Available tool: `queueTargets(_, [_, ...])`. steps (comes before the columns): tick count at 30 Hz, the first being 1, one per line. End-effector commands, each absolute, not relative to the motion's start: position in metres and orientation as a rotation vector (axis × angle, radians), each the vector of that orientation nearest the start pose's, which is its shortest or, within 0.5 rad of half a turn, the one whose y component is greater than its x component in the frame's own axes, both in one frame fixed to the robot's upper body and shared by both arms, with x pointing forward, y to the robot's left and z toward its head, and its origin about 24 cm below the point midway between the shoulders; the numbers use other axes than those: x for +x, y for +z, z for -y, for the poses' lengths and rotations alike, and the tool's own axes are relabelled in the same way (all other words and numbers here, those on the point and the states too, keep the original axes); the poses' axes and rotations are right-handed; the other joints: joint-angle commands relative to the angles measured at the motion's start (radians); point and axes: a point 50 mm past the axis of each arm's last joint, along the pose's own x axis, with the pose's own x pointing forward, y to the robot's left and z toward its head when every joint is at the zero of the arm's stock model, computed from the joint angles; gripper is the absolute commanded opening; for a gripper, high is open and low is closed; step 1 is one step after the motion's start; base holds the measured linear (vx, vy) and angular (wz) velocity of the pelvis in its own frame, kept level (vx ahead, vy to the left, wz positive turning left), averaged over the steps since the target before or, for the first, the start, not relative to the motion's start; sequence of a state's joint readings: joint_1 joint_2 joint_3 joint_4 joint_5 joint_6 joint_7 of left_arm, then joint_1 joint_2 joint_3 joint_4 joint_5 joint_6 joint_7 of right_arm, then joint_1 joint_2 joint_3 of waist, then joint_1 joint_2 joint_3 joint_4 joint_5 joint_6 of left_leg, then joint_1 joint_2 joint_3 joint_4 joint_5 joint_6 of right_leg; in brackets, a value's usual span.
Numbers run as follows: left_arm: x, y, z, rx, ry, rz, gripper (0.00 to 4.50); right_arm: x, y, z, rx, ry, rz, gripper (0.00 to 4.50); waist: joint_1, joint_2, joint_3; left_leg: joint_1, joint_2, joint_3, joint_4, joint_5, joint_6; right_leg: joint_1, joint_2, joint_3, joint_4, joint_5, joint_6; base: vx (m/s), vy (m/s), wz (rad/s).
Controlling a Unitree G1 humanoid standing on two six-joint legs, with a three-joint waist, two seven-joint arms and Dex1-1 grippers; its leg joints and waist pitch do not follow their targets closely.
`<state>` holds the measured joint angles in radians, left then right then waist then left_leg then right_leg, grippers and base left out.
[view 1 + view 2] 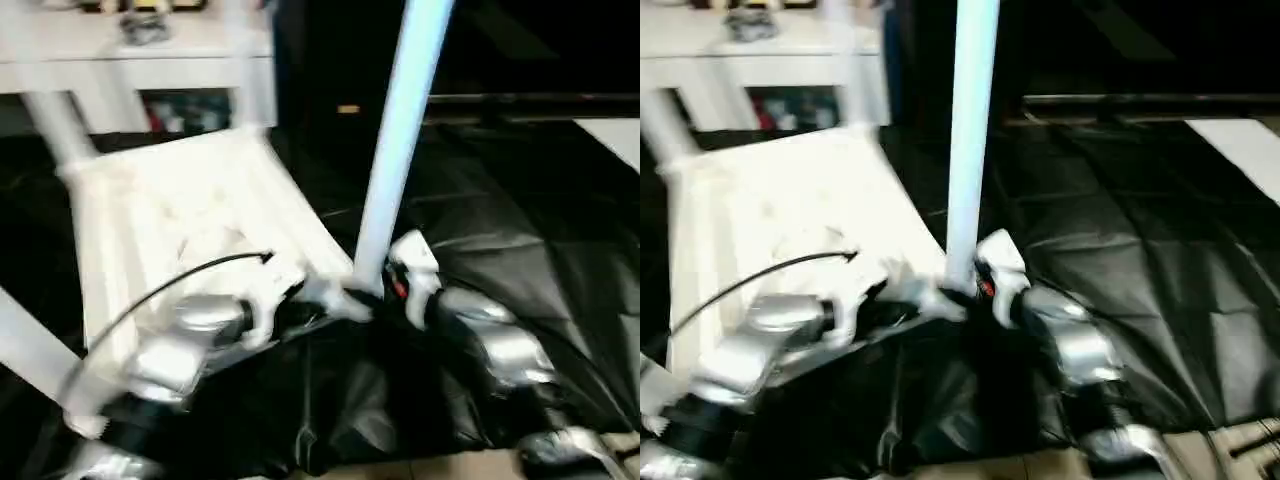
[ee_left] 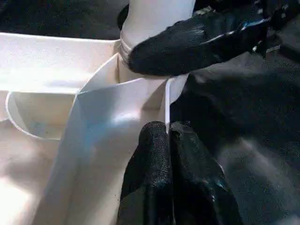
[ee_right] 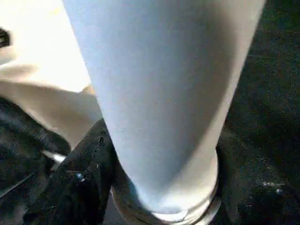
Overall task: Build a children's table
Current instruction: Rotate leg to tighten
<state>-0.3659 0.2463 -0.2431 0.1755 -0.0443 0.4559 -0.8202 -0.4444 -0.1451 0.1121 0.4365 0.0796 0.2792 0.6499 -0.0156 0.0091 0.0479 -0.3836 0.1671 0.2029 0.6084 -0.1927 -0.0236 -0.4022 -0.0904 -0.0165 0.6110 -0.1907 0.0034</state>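
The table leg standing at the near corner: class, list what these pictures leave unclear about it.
- Top of the leg: cut off by the eye views' upper edge.
- How deep it sits in the corner socket: hidden by a black finger in the left wrist view.
- Threads at its base: blurred.

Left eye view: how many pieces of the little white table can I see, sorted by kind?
Table top: 1
Legs: 4, namely the upright leg gripped by the right end effector, the far-left leg, the far-right leg and the near-left leg
Total: 5
A white post behind the far right corner is blurred, but counts as a leg.
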Motion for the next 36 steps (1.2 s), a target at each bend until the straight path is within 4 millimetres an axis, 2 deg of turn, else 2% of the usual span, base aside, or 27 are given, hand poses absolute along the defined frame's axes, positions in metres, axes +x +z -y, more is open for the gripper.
queueTargets(1, [0.291, 0.071, -0.061, 0.159, -1.108, -0.28, 0.0, 0.306, 0.024, 0.068, -0.054, 0.867, -0.396, 2.7, 0.003, -0.001, -0.06, 0.017, 0.052, -0.031, -0.084, -0.266, -0.004, 0.031, -0.041, 0.026, -0.079, -0.229, -0.213, 0.0, 0.0, 0.0])
queueTargets(4, [0.291, 0.072, -0.053, 0.153, -1.091, -0.268, 0.0, 0.306, 0.029, 0.049, -0.011, 0.882, -0.356, 2.7, 0.0, 0.0, -0.061, 0.013, 0.052, -0.032, -0.084, -0.242, 0.012, 0.035, -0.041, 0.025, -0.076, -0.188, -0.224, 0.0, 0.0, 0.0])
queueTargets(5, [0.291, 0.072, -0.053, 0.157, -1.091, -0.264, 0.0, 0.306, 0.031, 0.045, 0.0, 0.888, -0.342, 3.05, -0.001, 0.0, -0.062, 0.012, 0.052, -0.032, -0.083, -0.237, 0.014, 0.036, -0.04, 0.024, -0.075, -0.184, -0.224, 0.0, 0.0, 0.0])
queueTargets(6, [0.29, 0.072, -0.054, 0.166, -1.103, -0.259, 0.0, 0.305, 0.033, 0.044, 0.023, 0.901, -0.336, 3.4, 0.0, 0.0, -0.062, 0.013, 0.052, -0.032, -0.082, -0.232, 0.019, 0.036, -0.041, 0.024, -0.075, -0.174, -0.226, 0.0, 0.0, 0.0])
queueTargets(9, [0.289, 0.072, -0.059, 0.172, -1.112, -0.257, 0.0, 0.305, 0.035, 0.046, 0.066, 0.922, -0.333, 3.46, 0.002, 0.003, -0.062, 0.016, 0.054, -0.031, -0.082, -0.229, 0.026, 0.036, -0.04, 0.024, -0.073, -0.149, -0.238, 0.0, 0.0, 0.0])
queueTargets(11, [0.288, 0.072, -0.061, 0.178, -1.114, -0.258, 0.0, 0.304, 0.037, 0.049, 0.072, 0.927, -0.331, 3.7, 0.002, 0.004, -0.062, 0.016, 0.055, -0.031, -0.083, -0.223, 0.03, 0.038, -0.04, 0.024, -0.071, -0.131, -0.242, 0.0, 0.0, 0.0])
queueTargets(17, [0.287, 0.071, -0.074, 0.201, -1.103, -0.269, 0.0, 0.302, 0.045, 0.091, -0.014, 0.945, -0.314, 4.26, 0.011, 0.005, -0.062, 0.018, 0.056, -0.028, -0.08, -0.208, 0.045, 0.039, -0.041, 0.024, -0.07, -0.102, -0.25, 0.0, 0.0, 0.0])
queueTargets(19, [0.287, 0.071, -0.075, 0.193, -1.09, -0.268, 0.0, 0.301, 0.046, 0.098, -0.019, 0.953, -0.315, 4.26, 0.018, 0.005, -0.062, 0.021, 0.057, -0.027, -0.079, -0.212, 0.043, 0.04, -0.04, 0.025, -0.071, -0.111, -0.249, 0.0, 0.0, 0.0])
queueTargets(20, [0.289, 0.072, -0.075, 0.177, -1.077, -0.27, 0.0, 0.301, 0.047, 0.107, -0.025, 0.956, -0.316, 4.26, 0.023, 0.01, -0.06, 0.021, 0.057, -0.027, -0.08, -0.215, 0.042, 0.038, -0.04, 0.025, -0.072, -0.118, -0.249, 0.0, 0.0, 0.0])
queueTargets(21, [0.289, 0.073, -0.074, 0.169, -1.074, -0.272, 0.0, 0.301, 0.048, 0.11, -0.028, 0.954, -0.316, 4.26, 0.026, 0.006, -0.061, 0.023, 0.057, -0.026, -0.08, -0.217, 0.038, 0.037, -0.039, 0.025, -0.072, -0.118, -0.248, 0.0, 0.0, 0.0])
queueTargets(22, [0.289, 0.074, -0.074, 0.163, -1.073, -0.276, 0.44, 0.301, 0.049, 0.113, -0.032, 0.951, -0.316, 4.28, 0.028, 0.005, -0.061, 0.023, 0.057, -0.026, -0.08, -0.217, 0.039, 0.038, -0.039, 0.025, -0.072, -0.117, -0.249, 0.0, 0.0, 0.0])
queueTargets(24, [0.29, 0.073, -0.074, 0.158, -1.067, -0.296, 0.55, 0.301, 0.05, 0.122, -0.045, 0.951, -0.32, 4.28, 0.03, 0.004, -0.061, 0.02, 0.056, -0.026, -0.08, -0.209, 0.038, 0.04, -0.04, 0.024, -0.071, -0.118, -0.249, 0.0, 0.0, 0.0])
queueTargets(25, [0.29, 0.073, -0.073, 0.164, -1.063, -0.295, 0.57, 0.301, 0.051, 0.124, -0.049, 0.95, -0.32, 4.28, 0.031, 0.004, -0.061, 0.02, 0.057, -0.026, -0.079, -0.206, 0.04, 0.04, -0.04, 0.025, -0.071, -0.114, -0.25, 0.0, 0.0, 0.0])
queueTargets(26, [0.29, 0.073, -0.073, 0.178, -1.056, -0.292, 0.65, 0.301, 0.051, 0.127, -0.058, 0.946, -0.319, 4.28, 0.031, 0.001, -0.06, 0.015, 0.057, -0.027, -0.079, -0.196, 0.047, 0.043, -0.043, 0.025, -0.072, -0.109, -0.251, 0.0, 0.0, 0.0])
queueTargets(28, [0.291, 0.072, -0.073, 0.188, -1.049, -0.302, 0.77, 0.301, 0.052, 0.129, -0.058, 0.945, -0.32, 4.28, 0.032, 0.001, -0.061, 0.017, 0.056, -0.027, -0.078, -0.192, 0.051, 0.042, -0.042, 0.024, -0.072, -0.115, -0.246, 0.0, 0.0, 0.0])
queueTargets(29, [0.291, 0.071, -0.073, 0.197, -1.055, -0.312, 0.99, 0.301, 0.052, 0.13, -0.06, 0.942, -0.321, 4.28, 0.028, 0.012, -0.059, 0.016, 0.055, -0.028, -0.079, -0.203, 0.047, 0.041, -0.04, 0.023, -0.075, -0.129, -0.243, 0.0, 0.0, 0.0])
queueTargets(31, [0.29, 0.068, -0.075, 0.215, -1.055, -0.335, 0.99, 0.303, 0.053, 0.133, -0.065, 0.932, -0.323, 4.28, 0.025, 0.008, -0.06, 0.016, 0.054, -0.029, -0.079, -0.216, 0.042, 0.042, -0.04, 0.023, -0.074, -0.136, -0.244, 0.0, 0.0, 0.0])
queueTargets(36, [0.289, 0.067, -0.082, 0.247, -1.058, -0.36, 0.99, 0.302, 0.054, 0.133, -0.072, 0.946, -0.326, 4.28, 0.022, 0.008, -0.061, 0.017, 0.055, -0.03, -0.079, -0.22, 0.041, 0.041, -0.04, 0.022, -0.075, -0.151, -0.247, 0.0, 0.0, 0.0])
